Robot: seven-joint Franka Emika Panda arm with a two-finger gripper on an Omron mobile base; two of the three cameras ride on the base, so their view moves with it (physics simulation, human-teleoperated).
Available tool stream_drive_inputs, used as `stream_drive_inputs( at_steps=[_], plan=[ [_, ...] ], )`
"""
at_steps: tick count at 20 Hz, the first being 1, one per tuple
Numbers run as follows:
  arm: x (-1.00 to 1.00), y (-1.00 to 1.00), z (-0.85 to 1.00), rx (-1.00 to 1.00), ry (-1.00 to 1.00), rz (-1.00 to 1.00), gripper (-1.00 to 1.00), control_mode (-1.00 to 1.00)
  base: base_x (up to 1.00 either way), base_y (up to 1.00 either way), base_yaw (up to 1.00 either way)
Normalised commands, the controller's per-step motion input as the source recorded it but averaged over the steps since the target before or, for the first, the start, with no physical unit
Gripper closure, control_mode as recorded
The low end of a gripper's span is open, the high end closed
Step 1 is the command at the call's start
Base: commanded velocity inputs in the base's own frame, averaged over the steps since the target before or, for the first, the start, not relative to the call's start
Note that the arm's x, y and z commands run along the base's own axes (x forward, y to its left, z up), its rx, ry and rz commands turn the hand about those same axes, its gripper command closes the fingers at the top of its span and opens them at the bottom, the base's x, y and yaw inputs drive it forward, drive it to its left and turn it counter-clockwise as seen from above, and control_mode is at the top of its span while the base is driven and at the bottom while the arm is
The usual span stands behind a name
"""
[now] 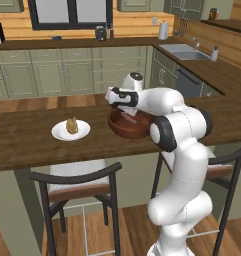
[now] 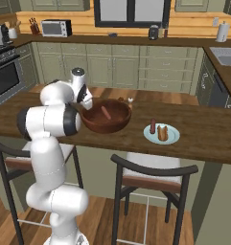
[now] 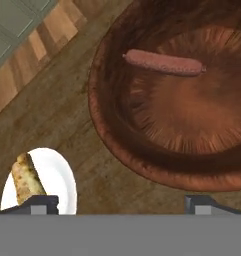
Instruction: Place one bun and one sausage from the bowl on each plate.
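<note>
The dark wooden bowl sits on the wooden counter, also seen as the bowl and the bowl. One sausage lies inside it, and the same sausage shows from the right. To the bowl's left a white plate carries a bun; from the hand, this plate and bun sit at lower left. The blue-green-rimmed plate holds a sausage and a bun. My gripper hangs open just above the bowl's near rim, holding nothing; it is the gripper.
Two dark-framed stools stand under the counter's near edge. A small shaker stands behind the bowl. Bare counter stretches right of the rimmed plate and left of the white one.
</note>
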Motion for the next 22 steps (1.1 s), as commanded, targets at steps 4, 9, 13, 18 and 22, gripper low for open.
stream_drive_inputs(
  at_steps=[4, 9, 13, 18, 22],
  plan=[
    [0.04, -1.00, 0.19, -0.36, 0.05, -0.02, -1.00, -1.00, 0.00, 0.00, 0.00],
    [0.02, -1.00, -0.53, -0.47, 0.03, 0.26, -1.00, -1.00, 0.00, 0.00, 0.00],
    [0.42, -0.52, -0.46, 0.09, 0.10, 0.55, -1.00, -1.00, 0.00, 0.00, 0.00],
    [0.46, -0.14, -0.23, 0.05, 0.06, 0.34, -1.00, -1.00, 0.00, 0.00, 0.00],
    [0.34, 0.00, -0.33, -0.17, 0.09, 0.00, -1.00, -1.00, 0.00, 0.00, 0.00]
  ],
)
